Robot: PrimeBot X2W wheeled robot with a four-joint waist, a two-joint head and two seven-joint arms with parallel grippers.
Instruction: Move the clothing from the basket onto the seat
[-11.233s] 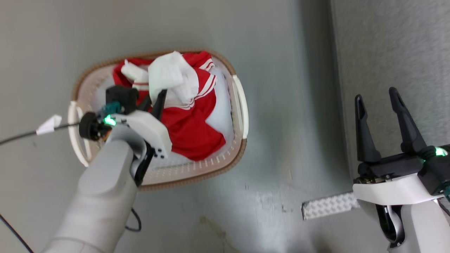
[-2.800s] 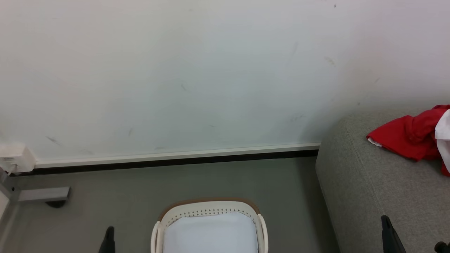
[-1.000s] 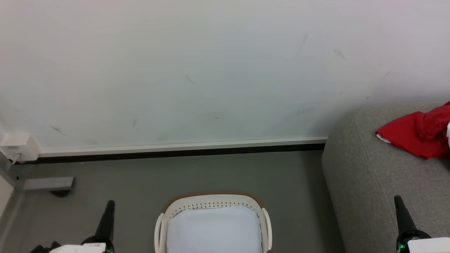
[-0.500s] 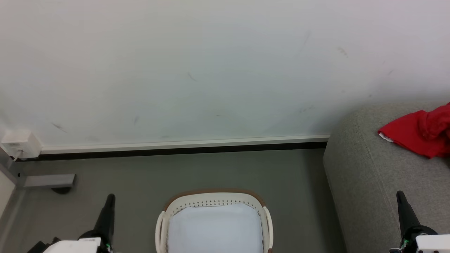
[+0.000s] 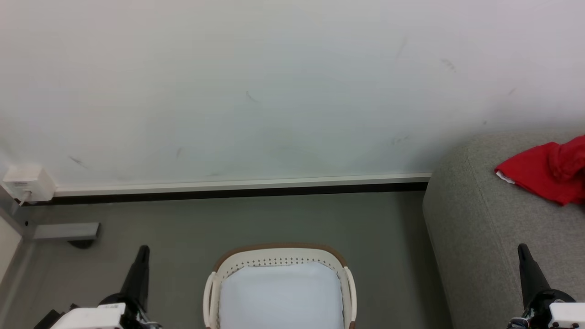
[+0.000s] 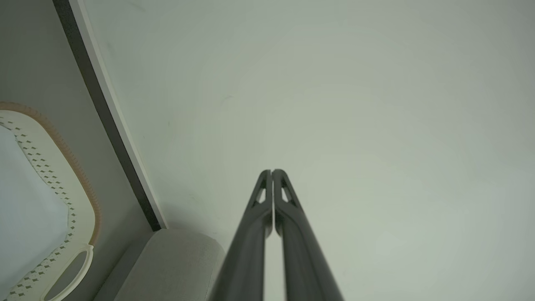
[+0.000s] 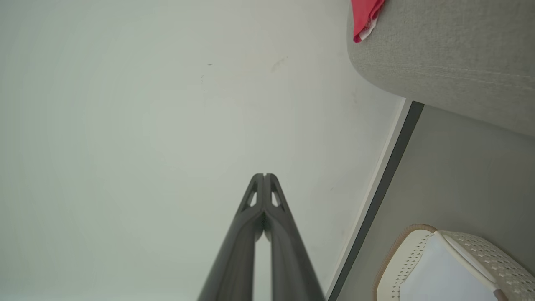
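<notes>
The left gripper (image 6: 272, 171) has two long dark grey fingers (image 6: 250, 238), smooth and matte, tapering to narrow rounded tips, each with a slim triangular cut-out near its end; the right gripper (image 7: 264, 175) is built alike. At the head view's bottom corners a black finger meets a rounded black collar (image 5: 546, 297) set on a boxy white housing (image 5: 89, 315)

Quick count: one basket (image 5: 274, 256) at bottom centre, one seat (image 5: 484, 219) along the right edge, and one red clothing (image 5: 539, 176) heap at far right. Can't tell how many garments are in that heap. Two grippers, the left gripper (image 6: 272, 172) and the right gripper (image 7: 264, 175), with two dark fingers each. One white box (image 5: 27, 183) and one grey bar (image 5: 66, 230) at the left edge.
</notes>
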